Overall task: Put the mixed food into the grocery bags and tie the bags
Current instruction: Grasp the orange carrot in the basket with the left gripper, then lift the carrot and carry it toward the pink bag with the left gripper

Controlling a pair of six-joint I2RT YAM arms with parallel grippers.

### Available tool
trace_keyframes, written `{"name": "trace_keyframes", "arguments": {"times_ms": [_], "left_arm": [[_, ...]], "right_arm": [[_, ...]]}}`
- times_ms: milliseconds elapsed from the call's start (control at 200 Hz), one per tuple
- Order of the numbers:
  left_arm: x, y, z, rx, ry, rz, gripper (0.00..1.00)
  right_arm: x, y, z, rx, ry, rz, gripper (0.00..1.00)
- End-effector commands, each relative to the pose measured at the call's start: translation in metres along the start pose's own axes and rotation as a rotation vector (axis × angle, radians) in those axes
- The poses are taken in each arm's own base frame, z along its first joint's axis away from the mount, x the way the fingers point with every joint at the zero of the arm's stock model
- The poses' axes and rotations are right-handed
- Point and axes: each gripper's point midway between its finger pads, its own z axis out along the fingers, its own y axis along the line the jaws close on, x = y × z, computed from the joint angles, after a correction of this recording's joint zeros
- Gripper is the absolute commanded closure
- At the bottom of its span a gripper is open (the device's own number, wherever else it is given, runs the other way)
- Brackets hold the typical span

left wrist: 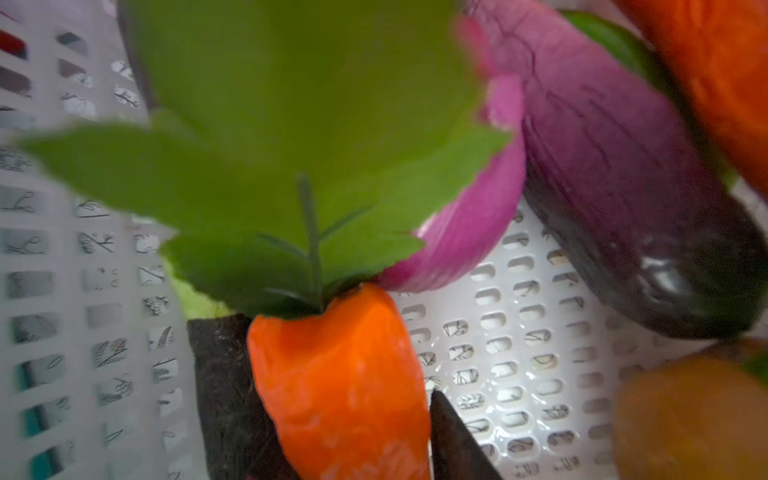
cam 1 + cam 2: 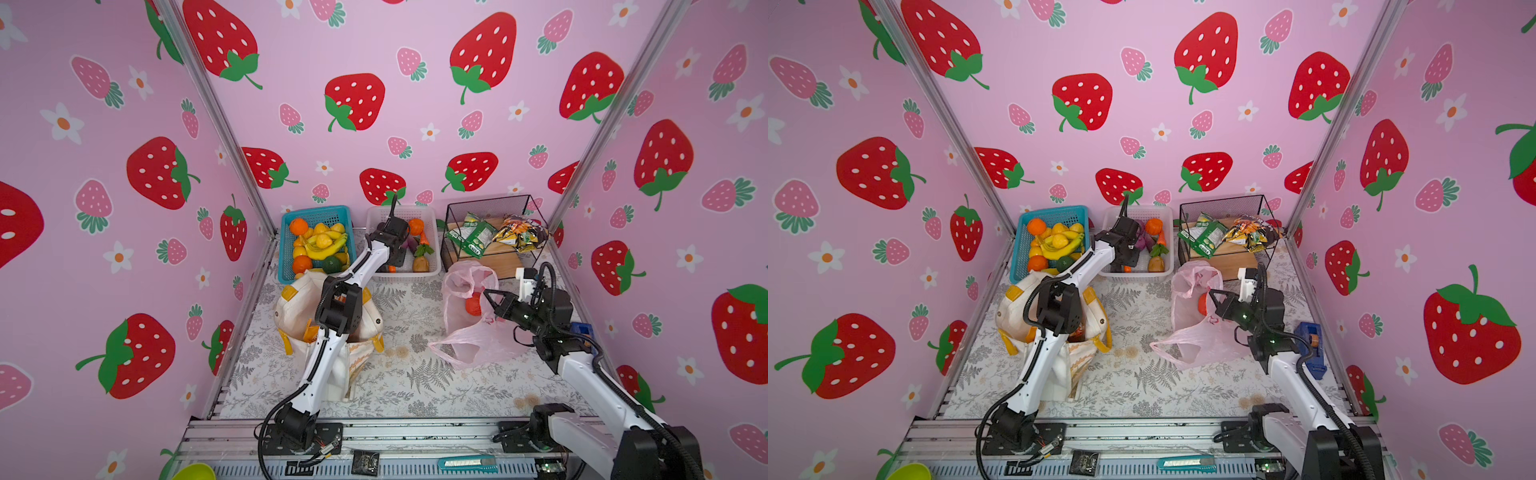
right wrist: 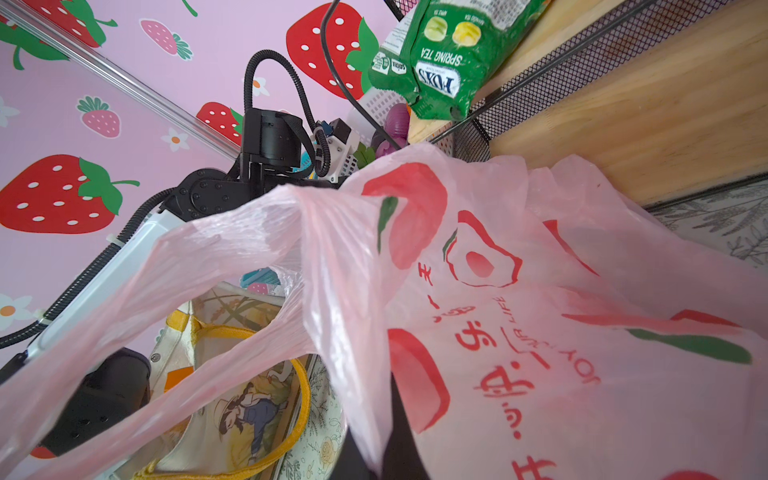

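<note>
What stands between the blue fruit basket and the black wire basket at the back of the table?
The white basket, which holds toy vegetables. The left gripper reaches into it to grip the carrot. Both top views show the basket there.

Robot lab test booth. Pink strawberry-print wall panels [image 2: 374, 124] hang on bare aluminium frame posts [image 2: 218, 120]. White-and-black left robot arm [image 2: 323, 359] and matching right robot arm [image 2: 582, 370] bolted to slotted aluminium rail [image 2: 415, 434] at front edge. Grey fern-print-covered desk [image 2: 415, 374] carries staged props: toy vegetables [image 2: 420, 263] in white perforated plastic basket [image 2: 434, 272]. Teal utility knife [image 2: 467, 463] and small black circuit board [image 2: 365, 462] lie loose on rail.
</note>
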Motion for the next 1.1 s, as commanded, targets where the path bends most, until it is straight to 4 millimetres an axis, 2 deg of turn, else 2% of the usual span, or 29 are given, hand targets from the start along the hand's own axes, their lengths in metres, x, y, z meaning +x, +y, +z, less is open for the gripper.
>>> {"name": "trace_keyframes", "arguments": {"times_ms": [0, 135, 295, 430, 645, 810, 870, 950, 1036, 1096], "left_arm": [[-0.002, 0.000, 0.005, 0.023, -0.001, -0.008, 0.51], [-0.004, -0.002, 0.003, 0.030, -0.004, -0.003, 0.53], [-0.017, 0.003, -0.018, 0.019, -0.045, -0.015, 0.68], [-0.035, 0.006, -0.050, 0.021, -0.109, -0.031, 0.76], [-0.054, 0.008, -0.112, 0.034, -0.216, -0.049, 0.78], [-0.063, -0.008, -0.167, 0.142, -0.317, -0.068, 0.79], [-0.062, -0.021, -0.188, 0.234, -0.355, -0.071, 0.79], [-0.050, -0.038, -0.212, 0.367, -0.381, -0.069, 0.79], [-0.029, -0.059, -0.242, 0.483, -0.423, -0.038, 0.80], [-0.006, -0.073, -0.259, 0.537, -0.453, 0.003, 0.80]], "right_arm": [[-0.003, 0.000, 0.001, -0.013, -0.014, -0.013, 1.00], [-0.003, 0.000, 0.002, -0.013, -0.015, -0.008, 1.00], [-0.004, 0.001, 0.001, -0.019, -0.014, -0.009, 1.00], [-0.004, 0.002, 0.001, -0.019, -0.016, -0.011, 1.00], [-0.007, 0.004, -0.001, -0.016, -0.026, -0.015, 1.00], [-0.007, 0.005, -0.001, -0.020, -0.024, -0.014, 1.00], [-0.008, 0.006, -0.001, -0.020, -0.027, -0.017, 1.00], [-0.010, 0.007, -0.002, -0.019, -0.031, -0.021, 1.00], [-0.011, 0.006, -0.003, -0.007, -0.034, -0.032, 1.00], [-0.011, 0.007, -0.002, -0.011, -0.026, -0.041, 1.00]]}}
